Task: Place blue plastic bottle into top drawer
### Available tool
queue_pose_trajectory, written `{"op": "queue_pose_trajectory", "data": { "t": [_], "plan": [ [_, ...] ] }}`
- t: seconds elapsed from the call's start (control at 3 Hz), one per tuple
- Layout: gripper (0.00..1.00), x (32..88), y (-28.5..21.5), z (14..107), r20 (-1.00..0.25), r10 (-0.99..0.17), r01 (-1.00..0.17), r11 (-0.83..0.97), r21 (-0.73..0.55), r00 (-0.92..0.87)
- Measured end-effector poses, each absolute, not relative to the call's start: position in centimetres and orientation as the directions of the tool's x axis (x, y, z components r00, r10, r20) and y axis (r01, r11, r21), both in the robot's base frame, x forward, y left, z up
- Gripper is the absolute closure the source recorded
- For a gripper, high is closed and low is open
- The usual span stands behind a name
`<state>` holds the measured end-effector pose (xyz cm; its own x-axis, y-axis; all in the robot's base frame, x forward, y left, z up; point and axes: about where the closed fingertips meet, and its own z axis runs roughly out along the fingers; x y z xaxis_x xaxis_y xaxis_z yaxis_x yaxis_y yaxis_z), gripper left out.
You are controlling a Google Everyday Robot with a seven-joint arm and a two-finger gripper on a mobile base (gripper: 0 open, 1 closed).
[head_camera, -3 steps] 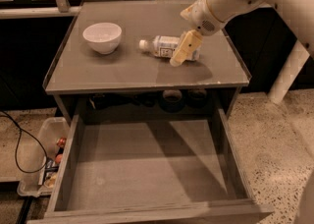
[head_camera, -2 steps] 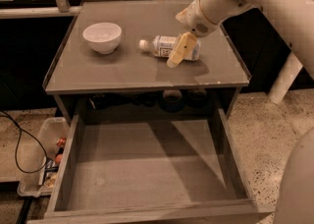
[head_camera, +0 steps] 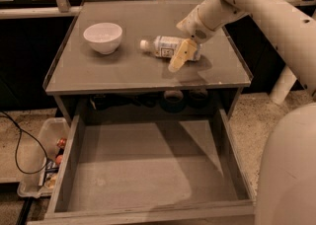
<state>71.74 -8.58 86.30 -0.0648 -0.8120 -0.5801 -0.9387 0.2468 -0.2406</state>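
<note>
Bottle: the blue plastic bottle (head_camera: 163, 46) is lying on its side on the grey tabletop (head_camera: 123, 73). Its white cap points away from the gripper, toward the bowl. It's not in the drawer yet.

Feel: my guess is it's light, thin-walled and a bit squishy. It looks smooth and round too, so it could roll off or squirt out of a hard pinch. I doubt it's fragile.

Where to grab: I'd take it across the labelled middle of the body, square to its length. I'd stay off the cap and the narrow neck.

Gripper: the gripper (head_camera: 180, 56) sits right over the bottle's base half, overlapping the end of the label and low to the tabletop. It's open, not clamped on; honestly can't tell if it's even touching.

Arm: the white arm (head_camera: 247, 2) reaches in from behind the gripper, on the side away from the cap.

Bowl: the white bowl (head_camera: 102, 36) is upright, well off past the cap end and apart from the bottle.

Top drawer: the top drawer (head_camera: 143, 169) is pulled out, below the gripper and nearer the camera, with its bare bottom showing.

Since a second ago: the gripper has dropped a little and slid along the bottle toward the cap. The bottle, bowl and drawer look like they're right where they were.
</note>
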Motion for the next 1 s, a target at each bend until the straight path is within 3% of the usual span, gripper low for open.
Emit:
{"op": "queue_pose_trajectory", "data": {
  "t": [0.33, 1.0],
  "plan": [
    [0.19, 71.76, -8.57, 86.27, -0.58, -0.812, -0.939, 0.247, -0.24, -0.065],
    [0.66, 71.76, -8.57, 86.26, -0.58, -0.812, -0.939, 0.247, -0.24, -0.065]
  ]
}}
